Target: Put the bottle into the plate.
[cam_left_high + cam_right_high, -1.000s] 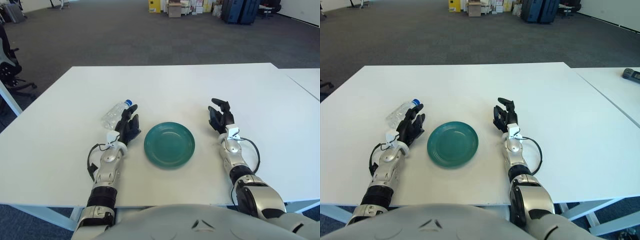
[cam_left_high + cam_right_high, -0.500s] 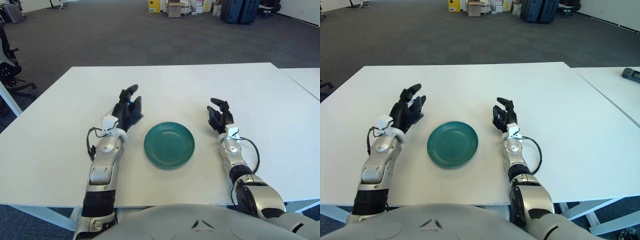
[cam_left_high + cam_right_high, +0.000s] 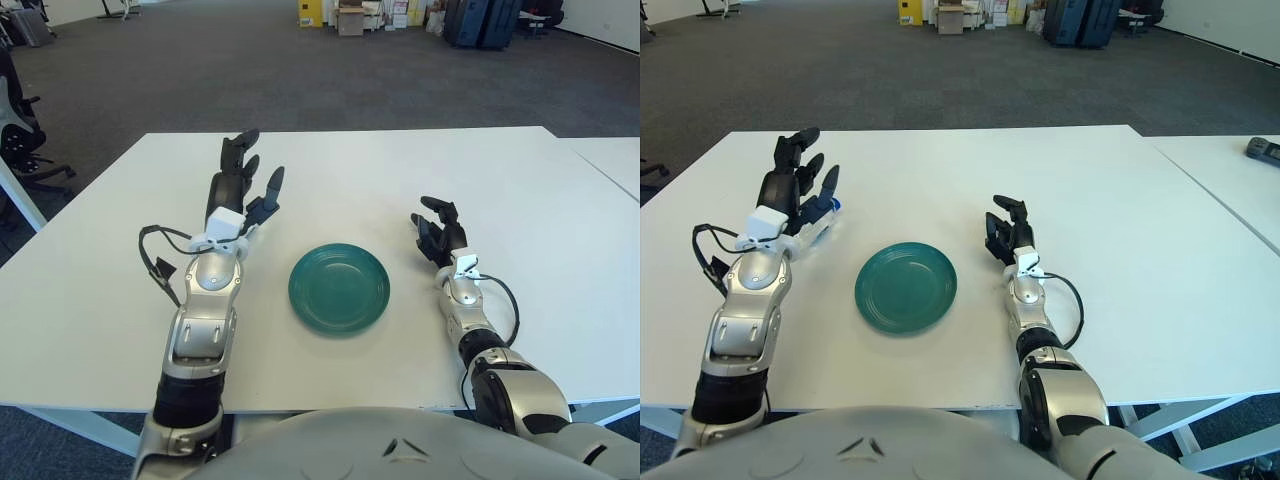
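Note:
A green plate (image 3: 339, 290) lies on the white table (image 3: 400, 170), in front of me at the middle. A clear plastic bottle with a blue cap (image 3: 834, 206) lies on its side left of the plate, mostly hidden behind my left hand. My left hand (image 3: 246, 178) is raised over the bottle with its fingers spread and holds nothing. My right hand (image 3: 437, 224) rests on the table right of the plate, fingers relaxed and empty.
A second white table (image 3: 612, 158) stands to the right with a dark device (image 3: 1262, 148) on it. An office chair (image 3: 14, 130) stands off the table's left side. Boxes and cases stand far back across the carpet.
My left hand has lifted from beside the plate and moved forward and up over the bottle, with its fingers still spread. The right hand has not moved.

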{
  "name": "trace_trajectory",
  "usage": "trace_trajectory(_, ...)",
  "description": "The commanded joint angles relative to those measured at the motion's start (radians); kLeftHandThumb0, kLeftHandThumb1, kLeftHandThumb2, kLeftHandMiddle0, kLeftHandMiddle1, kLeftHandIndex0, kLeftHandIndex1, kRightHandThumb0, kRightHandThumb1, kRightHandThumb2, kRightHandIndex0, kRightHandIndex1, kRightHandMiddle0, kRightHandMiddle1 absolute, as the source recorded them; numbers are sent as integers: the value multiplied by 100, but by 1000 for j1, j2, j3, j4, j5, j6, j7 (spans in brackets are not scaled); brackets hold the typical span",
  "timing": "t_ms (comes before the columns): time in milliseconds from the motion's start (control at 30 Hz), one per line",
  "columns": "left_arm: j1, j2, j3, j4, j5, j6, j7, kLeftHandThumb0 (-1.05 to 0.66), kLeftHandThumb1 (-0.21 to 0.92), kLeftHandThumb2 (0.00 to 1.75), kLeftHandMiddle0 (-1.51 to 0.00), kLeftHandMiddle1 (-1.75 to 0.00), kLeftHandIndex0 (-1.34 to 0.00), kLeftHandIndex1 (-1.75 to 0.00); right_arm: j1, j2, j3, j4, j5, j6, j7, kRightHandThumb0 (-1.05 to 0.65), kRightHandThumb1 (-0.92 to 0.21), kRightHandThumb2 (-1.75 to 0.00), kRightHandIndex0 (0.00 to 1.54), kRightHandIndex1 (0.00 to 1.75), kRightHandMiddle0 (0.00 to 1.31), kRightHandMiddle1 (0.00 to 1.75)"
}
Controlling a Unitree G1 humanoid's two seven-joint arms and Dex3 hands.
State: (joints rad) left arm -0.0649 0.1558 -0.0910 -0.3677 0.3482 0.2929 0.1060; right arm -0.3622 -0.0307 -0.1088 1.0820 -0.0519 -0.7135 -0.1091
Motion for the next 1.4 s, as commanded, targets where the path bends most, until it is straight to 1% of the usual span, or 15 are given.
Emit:
trace_trajectory(0, -65, 66, -29, 130, 106, -68, 40, -92, 92, 52, -36, 0, 0, -79, 42, 14, 2, 45, 6, 26, 8, -63, -92, -65, 65, 12, 6, 96)
trace_trajectory(100, -128, 112, -58, 313, 182, -148, 98, -97, 92, 56, -28, 0, 0, -71, 40, 13, 1, 49, 6, 22, 11, -63, -92, -65, 65, 13, 6, 96)
trace_trajectory(200, -167, 144, -91, 444, 239, -215, 149, -100, 92, 59, -20, 0, 0, -62, 39, 12, 1, 50, 6, 19, 15, -63, -92, -65, 64, 13, 6, 96)
trace_trajectory(233, -186, 157, -111, 507, 267, -241, 178, -101, 92, 59, -19, 0, 0, -61, 39, 12, 0, 51, 7, 19, 16, -63, -92, -65, 64, 13, 6, 96)
trace_trajectory(300, -216, 173, -139, 605, 308, -279, 227, -103, 92, 61, -12, 0, 0, -53, 39, 12, 0, 51, 8, 18, 18, -63, -92, -65, 64, 13, 6, 96)
trace_trajectory(400, -257, 188, -177, 731, 363, -312, 294, -104, 92, 63, -6, 0, 0, -44, 38, 11, -1, 52, 10, 17, 21, -63, -92, -64, 64, 13, 6, 96)
trace_trajectory(467, -286, 203, -211, 804, 414, -302, 316, -105, 92, 64, -3, 0, 0, -39, 39, 10, -2, 50, 11, 19, 24, -63, -92, -64, 64, 13, 6, 96)
trace_trajectory(500, -297, 208, -223, 826, 431, -294, 320, -105, 92, 65, -2, 0, 0, -33, 39, 10, -2, 49, 11, 20, 25, -64, -92, -64, 64, 14, 6, 96)
trace_trajectory(667, -352, 215, -268, 942, 485, -262, 324, -105, 92, 69, 0, 0, 0, -20, 41, 9, -5, 46, 13, 21, 31, -64, -92, -65, 64, 14, 7, 97)
trace_trajectory(733, -381, 211, -287, 997, 502, -241, 315, -105, 92, 71, 0, 0, 0, -14, 43, 7, -5, 45, 12, 17, 32, -64, -92, -65, 64, 14, 7, 97)
trace_trajectory(867, -422, 192, -330, 1083, 516, -195, 245, -105, 92, 75, 0, 0, 0, -5, 49, 3, -2, 40, 7, 8, 38, -64, -92, -65, 64, 14, 8, 97)
trace_trajectory(1000, -440, 185, -348, 1117, 500, -182, 195, -105, 92, 77, 0, 0, 0, -1, 54, 0, -2, 37, 7, 3, 45, -64, -92, -66, 65, 15, 9, 98)
trace_trajectory(1200, -452, 171, -359, 1153, 473, -157, 123, -105, 92, 76, 0, 0, 0, 0, 60, -5, -3, 32, 7, -10, 50, -63, -92, -66, 65, 16, 10, 98)
trace_trajectory(1367, -458, 163, -362, 1176, 464, -141, 106, -105, 92, 75, 0, 0, 0, 0, 62, -6, -4, 32, 6, -26, 47, -64, -92, -65, 65, 17, 10, 99)
